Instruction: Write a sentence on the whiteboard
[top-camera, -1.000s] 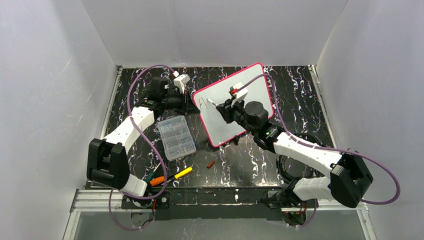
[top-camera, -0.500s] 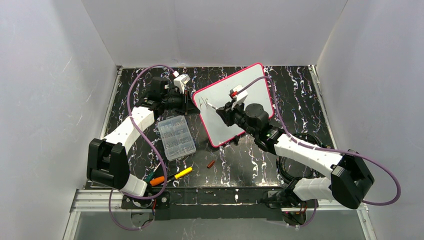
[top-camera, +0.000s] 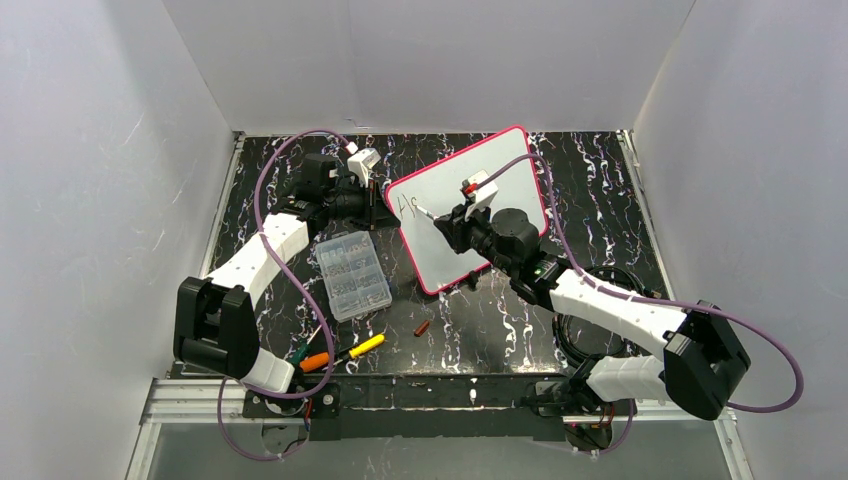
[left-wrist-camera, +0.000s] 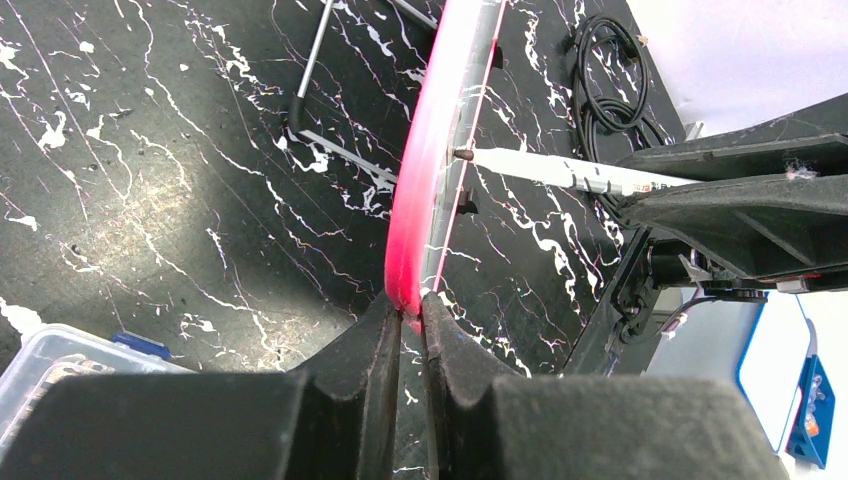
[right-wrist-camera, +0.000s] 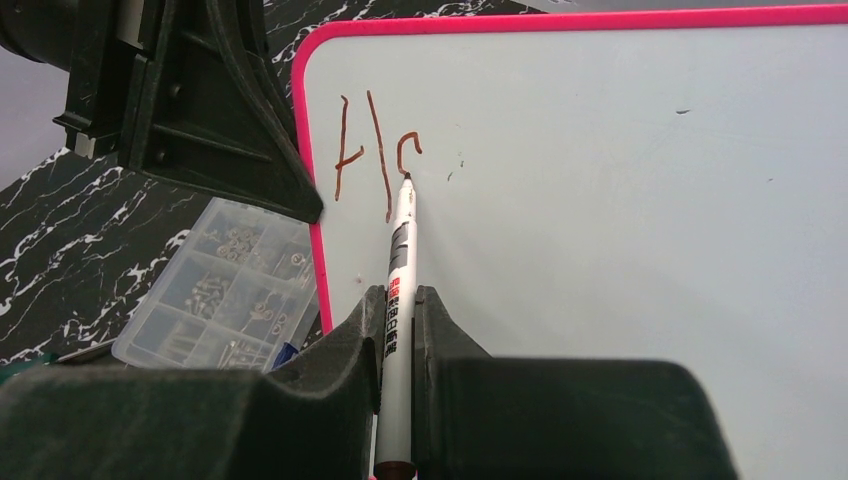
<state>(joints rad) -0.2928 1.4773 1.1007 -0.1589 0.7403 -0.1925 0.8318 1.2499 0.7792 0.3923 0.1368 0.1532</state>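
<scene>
The whiteboard with its pink rim stands tilted at the back middle of the table. My left gripper is shut on its left rim, seen edge-on in the left wrist view. My right gripper is shut on a white marker whose tip touches the board. The sentence is a few brownish-red strokes near the board's top left corner, also in the top view. The marker shows in the left wrist view too.
A clear organizer box of small parts lies left of the board. A small red cap, a yellow-handled tool and orange and green tools lie near the front. A black cable coil lies under the right arm.
The right gripper moved the marker slightly down along the board, and a new curved stroke has appeared after the first letter strokes. The left arm has held still.
</scene>
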